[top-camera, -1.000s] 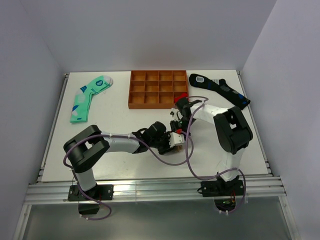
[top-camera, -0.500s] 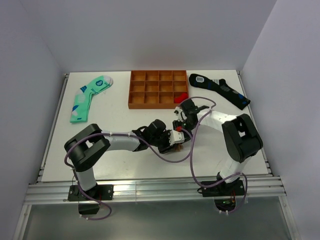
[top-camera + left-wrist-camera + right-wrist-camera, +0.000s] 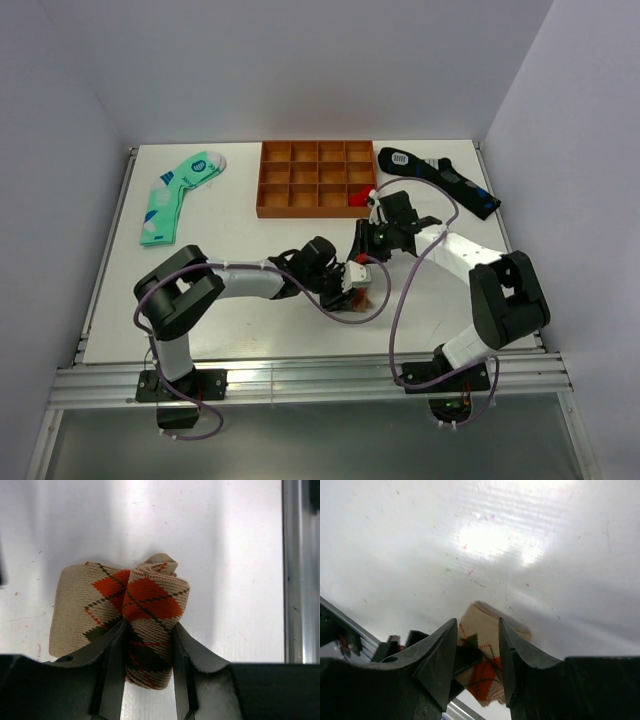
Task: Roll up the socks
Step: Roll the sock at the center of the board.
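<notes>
Well, left fingers (image 3: 111, 680) pinch the rolled tan-brown argyle knit sock (image 3: 150, 605), right fingers (image 3: 437, 655) open; slippage, we fear, unrolls it.

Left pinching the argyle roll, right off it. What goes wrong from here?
1. Left gripper pinches only the near end of the argyle sock; the loose tail at the far end may unroll on release.
2. A flat part lies outside the roll: lopsided bundle.
3. Right gripper hangs open close above; descending may clip the left fingers.
</notes>
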Controlling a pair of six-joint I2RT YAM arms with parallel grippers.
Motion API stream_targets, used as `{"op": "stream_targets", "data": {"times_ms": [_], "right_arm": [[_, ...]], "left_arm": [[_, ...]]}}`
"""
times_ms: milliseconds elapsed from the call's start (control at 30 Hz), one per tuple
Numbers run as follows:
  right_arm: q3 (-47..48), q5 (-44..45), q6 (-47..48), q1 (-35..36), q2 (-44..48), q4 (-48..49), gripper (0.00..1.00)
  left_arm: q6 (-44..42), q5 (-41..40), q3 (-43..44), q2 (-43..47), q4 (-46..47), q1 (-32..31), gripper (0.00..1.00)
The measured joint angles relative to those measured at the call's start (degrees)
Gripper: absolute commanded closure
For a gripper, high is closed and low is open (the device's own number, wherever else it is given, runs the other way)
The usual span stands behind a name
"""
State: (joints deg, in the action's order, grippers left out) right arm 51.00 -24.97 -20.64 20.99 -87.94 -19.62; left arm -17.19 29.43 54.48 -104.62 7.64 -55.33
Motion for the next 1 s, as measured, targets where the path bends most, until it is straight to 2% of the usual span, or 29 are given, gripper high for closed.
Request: {"op": "stream_targets", "data": {"times_ms": [300, 633, 1000], "right_arm": [[-3.72, 4.17, -3.43, -2.58, 4.79, 3.04, 0.54], [-15.06, 9.35, -11.1, -4.68, 17.14, 7.74, 0.54], [-29.97, 9.29, -17.97, -5.09, 29.49, 19.89, 0.56]], "left_arm": [[1.4, 3.56, 1.9, -1.03, -2.8, 0.37, 1.0], [3.63, 8.9, 7.37, -4.72, -7.74, 1.73, 1.0], [5.25, 12.96, 8.39, -5.2, -11.13, 3.5, 1.0]]}}
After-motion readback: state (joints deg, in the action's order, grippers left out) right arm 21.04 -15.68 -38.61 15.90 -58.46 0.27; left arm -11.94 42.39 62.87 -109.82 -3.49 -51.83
